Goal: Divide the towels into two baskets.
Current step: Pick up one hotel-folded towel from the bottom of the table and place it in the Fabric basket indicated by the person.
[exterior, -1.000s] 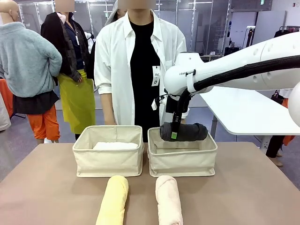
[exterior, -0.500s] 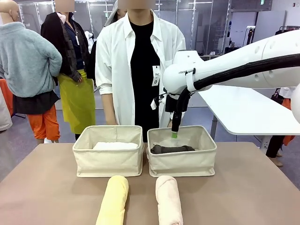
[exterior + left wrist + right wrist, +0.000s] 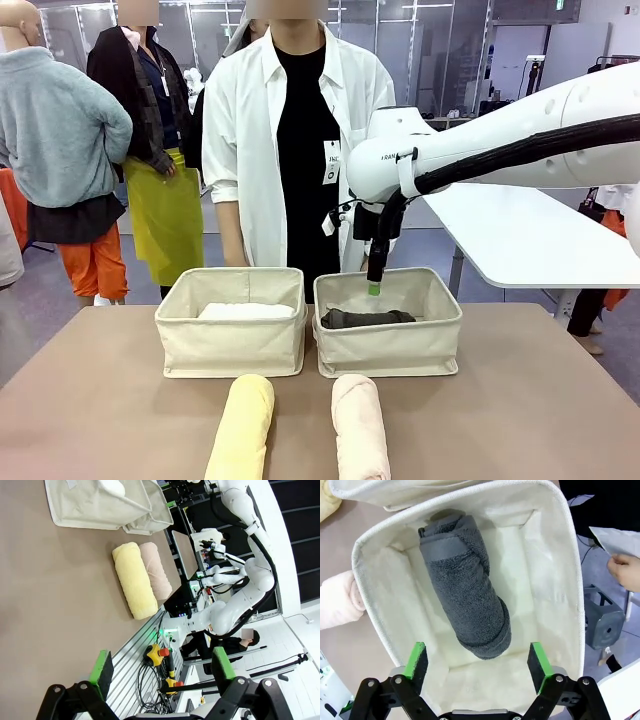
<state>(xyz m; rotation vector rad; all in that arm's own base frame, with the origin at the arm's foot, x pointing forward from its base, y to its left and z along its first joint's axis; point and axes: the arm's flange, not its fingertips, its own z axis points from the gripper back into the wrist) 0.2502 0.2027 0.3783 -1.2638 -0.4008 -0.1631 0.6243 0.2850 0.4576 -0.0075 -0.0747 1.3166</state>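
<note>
The dark grey towel (image 3: 367, 318) lies inside the right basket (image 3: 390, 350); from above it shows as a thick roll (image 3: 467, 587) on the basket's cream floor (image 3: 530, 580). My right gripper (image 3: 373, 288) hangs open just above it, its green pads (image 3: 416, 661) spread wide with nothing between them. A white towel (image 3: 245, 311) rests in the left basket (image 3: 230, 345). On the table in front lie the pale yellow towel (image 3: 242, 428) and the pale pink towel (image 3: 359, 428). My left gripper (image 3: 162, 667) is open, off to the side, looking across at the yellow (image 3: 134, 580) and pink (image 3: 156, 571) rolls.
A person in a white shirt (image 3: 290, 140) stands behind the baskets; one hand (image 3: 625, 572) holds a paper beside the right basket. Bare brown tabletop (image 3: 540, 410) lies right of the towels. A white table (image 3: 530, 235) stands at the far right.
One second ago the grey towel hung in my right gripper above the right basket. It has dropped into the basket, and the gripper stays open above it.
</note>
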